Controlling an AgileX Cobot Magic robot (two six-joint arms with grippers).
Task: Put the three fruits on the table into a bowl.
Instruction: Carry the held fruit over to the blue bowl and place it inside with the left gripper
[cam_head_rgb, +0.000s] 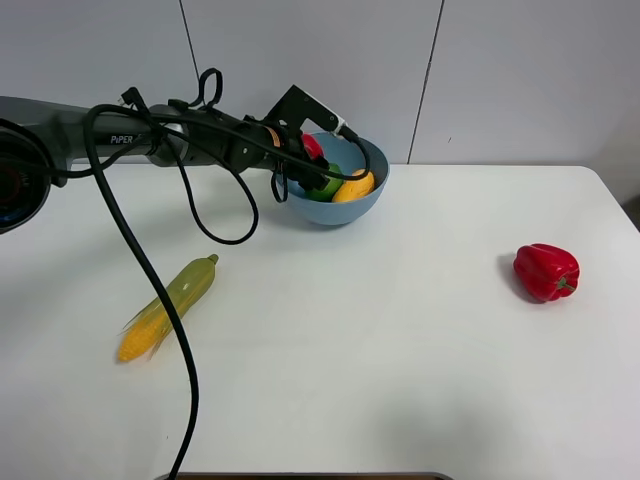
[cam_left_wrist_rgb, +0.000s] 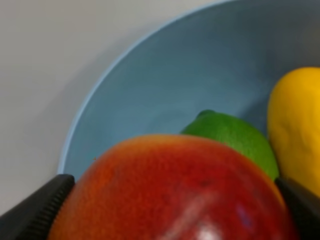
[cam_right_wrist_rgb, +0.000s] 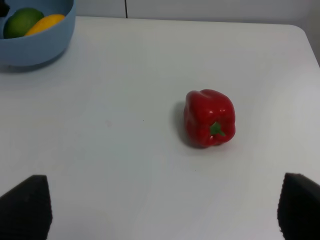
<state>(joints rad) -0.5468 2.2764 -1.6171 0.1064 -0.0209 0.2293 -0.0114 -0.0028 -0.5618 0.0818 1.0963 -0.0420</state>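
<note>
Red apple (cam_left_wrist_rgb: 170, 192) between left pincer (cam_left_wrist_rgb: 170, 210) fingertips

Bowl (cam_head_rgb: 340, 205) sits at the back of the desk (cam_head_rgb: 380, 360), near the middle. Lime (cam_head_rgb: 325, 185) and mango (cam_head_rgb: 354, 186) are side by side in it, apple (cam_head_rgb: 312, 146) over its left rim in the left claw (cam_head_rgb: 300, 160). Corn (cam_head_rgb: 168, 306) lies front left, pepper (cam_head_rgb: 546, 271) far right.

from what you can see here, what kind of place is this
Probably a robot lab test bench, not a kitchen: a bare white table against plain grey wall panels, a cabled robot arm, and only toy-like food, such as a corn cob and a red pepper.
</note>
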